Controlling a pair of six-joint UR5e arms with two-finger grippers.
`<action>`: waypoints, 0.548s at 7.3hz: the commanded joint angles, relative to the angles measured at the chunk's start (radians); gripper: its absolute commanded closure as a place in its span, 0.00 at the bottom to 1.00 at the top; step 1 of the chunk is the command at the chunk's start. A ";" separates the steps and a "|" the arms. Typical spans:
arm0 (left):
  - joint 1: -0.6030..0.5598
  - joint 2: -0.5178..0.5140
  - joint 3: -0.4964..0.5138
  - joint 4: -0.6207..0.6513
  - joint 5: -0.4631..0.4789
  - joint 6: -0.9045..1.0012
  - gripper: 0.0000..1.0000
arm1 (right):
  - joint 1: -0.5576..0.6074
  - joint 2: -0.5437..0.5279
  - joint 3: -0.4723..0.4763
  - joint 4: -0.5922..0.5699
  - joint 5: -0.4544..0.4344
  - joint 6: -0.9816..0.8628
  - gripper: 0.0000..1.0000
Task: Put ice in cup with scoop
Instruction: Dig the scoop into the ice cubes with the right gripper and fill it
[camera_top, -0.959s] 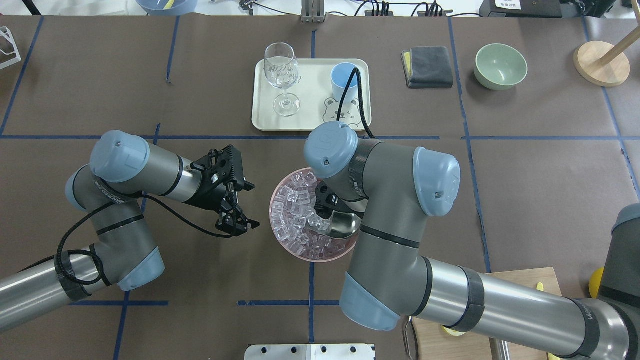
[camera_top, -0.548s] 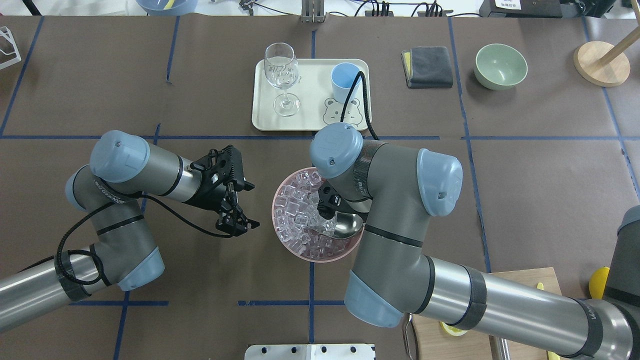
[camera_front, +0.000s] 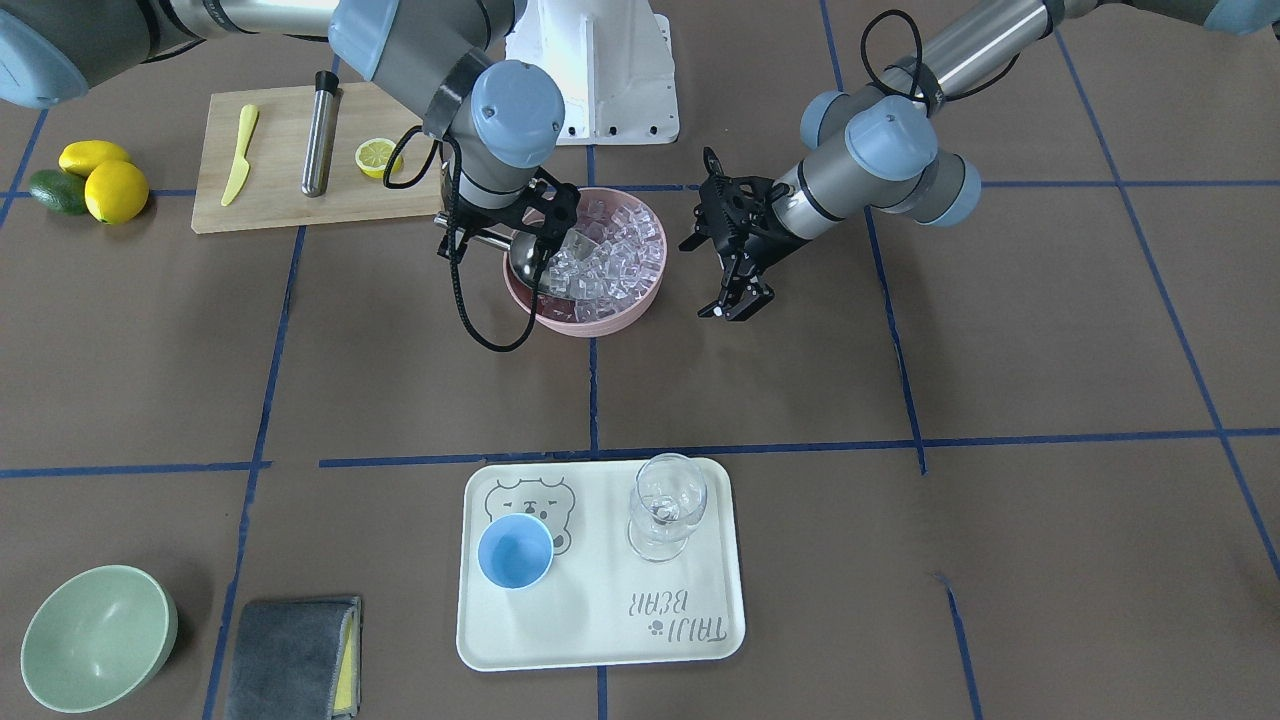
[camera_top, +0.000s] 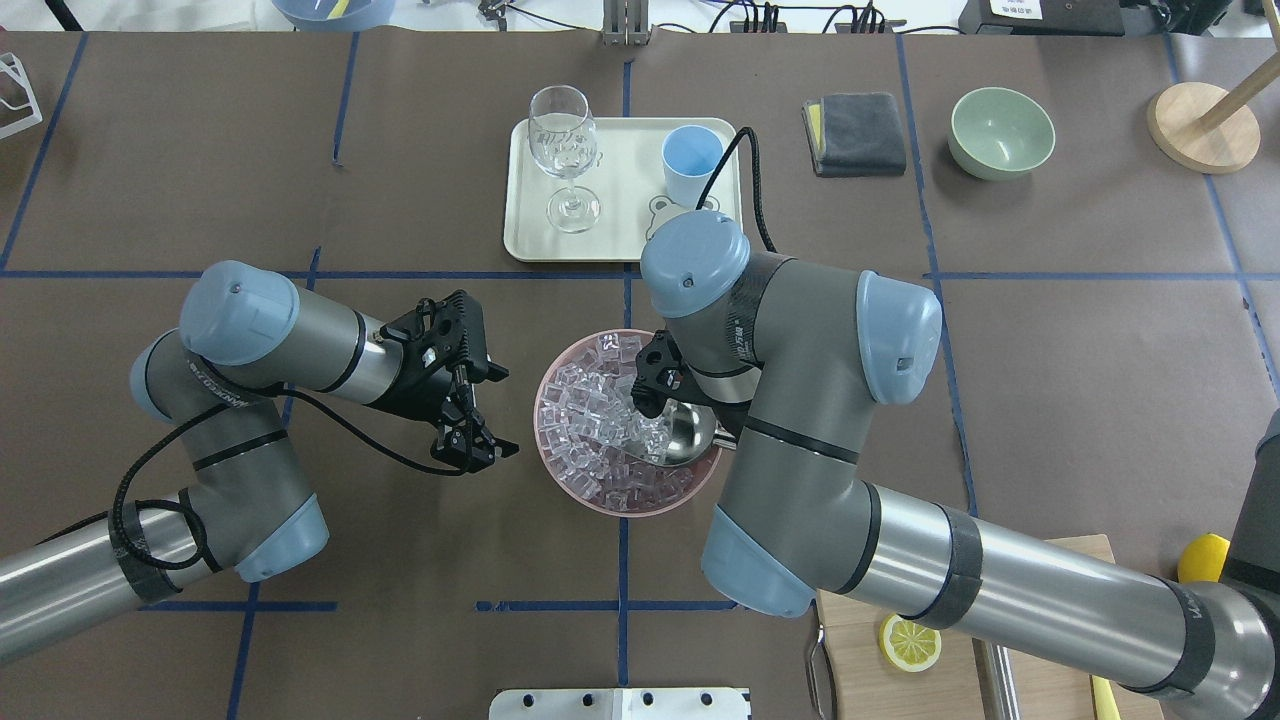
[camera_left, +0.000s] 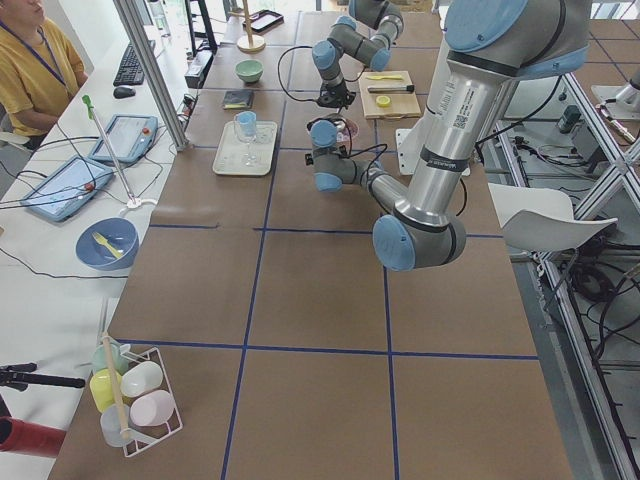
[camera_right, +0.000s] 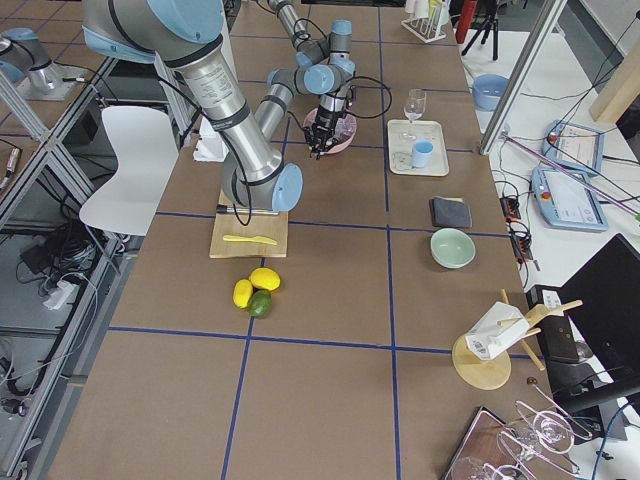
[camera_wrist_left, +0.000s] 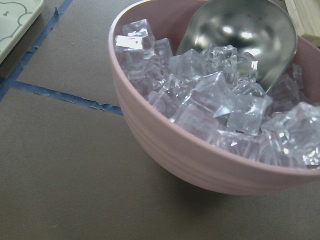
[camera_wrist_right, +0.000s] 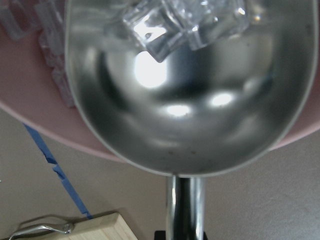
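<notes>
Right pincer (camera_front: 457, 238) is gripping the shiny steel scoop (camera_top: 685, 437), its trough lying among clear ice cubes (camera_top: 590, 430) in a pink bowl (camera_front: 600, 318) mid-surface. Left pincer (camera_top: 478, 457) is hanging apart. Light-blue plastic cup (camera_top: 690, 160) is standing near the far edge.

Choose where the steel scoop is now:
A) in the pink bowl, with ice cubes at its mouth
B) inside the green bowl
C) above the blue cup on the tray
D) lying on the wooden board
A: the scoop sits inside the pink bowl with ice at its open end, while the cup stands apart on the tray.
</notes>
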 joint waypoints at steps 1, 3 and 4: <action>0.000 0.001 0.000 0.000 0.000 0.003 0.00 | 0.006 -0.008 0.016 0.069 0.022 0.019 1.00; 0.000 0.001 0.000 0.000 0.000 0.003 0.00 | 0.006 -0.029 0.034 0.107 0.025 0.027 1.00; 0.000 0.001 0.000 0.000 0.000 0.003 0.00 | 0.006 -0.067 0.051 0.150 0.025 0.027 1.00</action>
